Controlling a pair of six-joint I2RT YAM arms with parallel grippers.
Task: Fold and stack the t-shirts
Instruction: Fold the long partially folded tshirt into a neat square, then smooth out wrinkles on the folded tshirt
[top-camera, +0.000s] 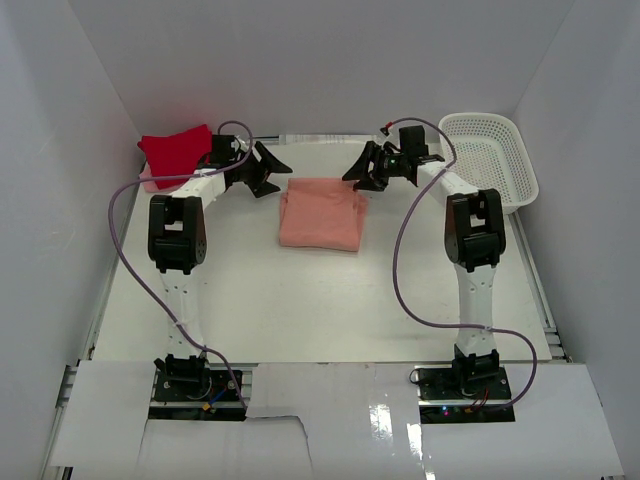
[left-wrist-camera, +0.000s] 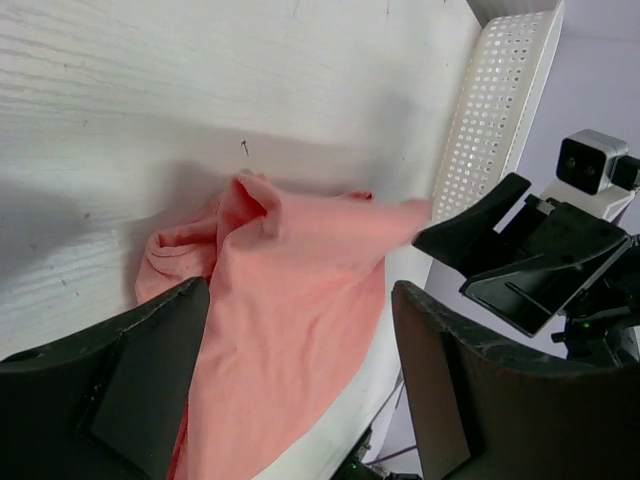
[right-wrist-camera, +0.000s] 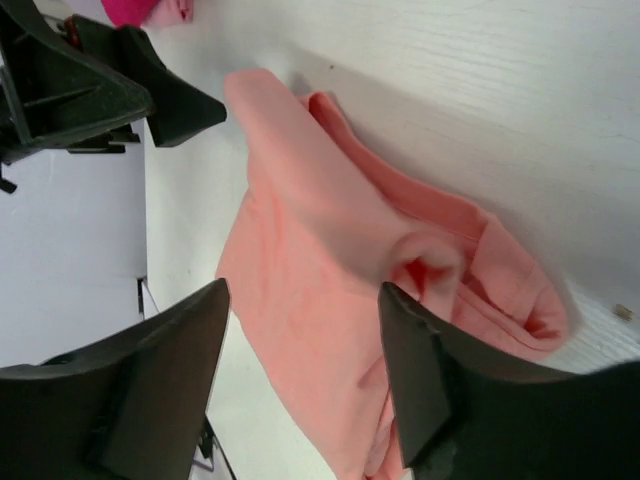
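A: Nearest the lens, the two black fingers of the left pincer (left-wrist-camera: 300, 290) are standing wide apart with nothing between them. What are they hanging over?

B: The salmon t-shirt (top-camera: 320, 213). It is lying in the middle of the surface (top-camera: 300, 310), towards the far side, between the two pincers. The right pincer (top-camera: 362, 170) is hovering by its far right corner, fingers likewise spread and gripping nothing.

A: How is the shirt looking?

B: Folded into a rough rectangle, soft and a little uneven. The near edge is running fairly straight, but the far edge is bunching. A raised ridge and a loose pocket of cloth are showing in both wrist views.

A: So why are the pincers sitting there, gaping?

B: I'm judging that each is facing a far corner so the pair can tidy that rumpled edge or take the shirt for another fold. Spread fingers suit either.

A: And the others?

B: The red t-shirt (top-camera: 175, 150) is lying folded in the far left corner, behind the left arm, with the pale pink t-shirt (top-camera: 148, 180) peeping out at its near edge. Both are looking folded, so I'm guessing much of the task is done.

A: Beyond that?

B: The white basket (top-camera: 480, 120) is sitting at the far right, well apart from the shirts.
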